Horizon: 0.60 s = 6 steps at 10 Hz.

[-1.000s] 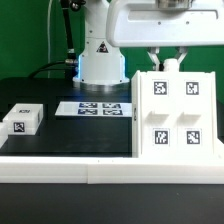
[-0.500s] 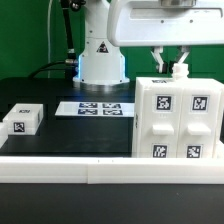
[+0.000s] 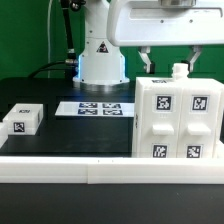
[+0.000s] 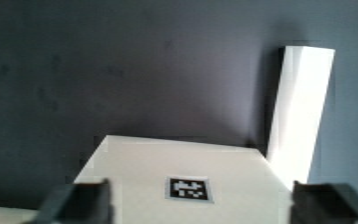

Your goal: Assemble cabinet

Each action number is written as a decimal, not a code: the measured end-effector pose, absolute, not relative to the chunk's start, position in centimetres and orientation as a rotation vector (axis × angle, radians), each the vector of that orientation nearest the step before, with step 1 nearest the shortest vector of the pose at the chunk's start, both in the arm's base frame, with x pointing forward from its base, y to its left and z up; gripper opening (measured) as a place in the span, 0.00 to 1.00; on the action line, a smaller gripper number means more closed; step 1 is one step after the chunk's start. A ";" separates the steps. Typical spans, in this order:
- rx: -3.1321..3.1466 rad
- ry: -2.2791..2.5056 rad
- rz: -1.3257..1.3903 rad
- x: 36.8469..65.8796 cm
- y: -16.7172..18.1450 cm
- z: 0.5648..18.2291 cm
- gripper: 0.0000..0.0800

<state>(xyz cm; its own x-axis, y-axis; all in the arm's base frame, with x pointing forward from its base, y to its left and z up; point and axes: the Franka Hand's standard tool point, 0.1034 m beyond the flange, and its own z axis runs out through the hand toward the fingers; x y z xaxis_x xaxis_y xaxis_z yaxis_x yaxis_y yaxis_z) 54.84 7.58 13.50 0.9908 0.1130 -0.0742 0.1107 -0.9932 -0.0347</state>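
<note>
Exterior view: cabinet case [image 3: 178, 120], a large white box, stands upright on the black worktop [image 3: 60, 135] at the exterior view's right, close behind the long white border rail [image 3: 100, 170] that runs across the front. The face toward the camera carries 4 black-and-white tags, 2 above and 2 below. A small white nub [image 3: 178, 70] sticks up from the case's top.

Hand [image 3: 170, 64] hangs just over the top of the case, fingers part open, nothing between them. 1 finger [image 3: 146, 61] sits over the case's edge on the exterior view's left. The other is past the nub toward the exterior view's right. Neither finger looks to be touching the nub; whether the tips touch the top surface I cannot tell.

Small block [image 3: 22, 118], white, 2 tags showing, lies well apart from the case at the exterior view's far left on the worktop. Marker board [image 3: 100, 107] lies flat between block and case, farther back, in front of the arm's white base [image 3: 100, 55].

Wrist view: white top of the case fills the lower middle, with 1 tag [image 4: 190, 188] on it. Both dark fingertips [image 4: 78, 200] show at the frame's edge, apart, the tag between them. A long white bar [image 4: 302, 100] lies on the dark worktop beyond the case. Picture is soft; tag pattern unreadable.
</note>
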 end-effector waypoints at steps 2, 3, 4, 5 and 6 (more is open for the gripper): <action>-3.104 -0.174 0.118 54.8 7.6 13.5 0.90; -3.104 -0.174 0.118 54.8 7.6 13.5 0.97; -3.105 -0.155 0.105 54.7 7.5 13.4 0.97; -3.112 -0.118 0.059 53.3 6.8 12.5 0.99; -3.117 -0.098 0.045 51.3 6.0 11.5 0.99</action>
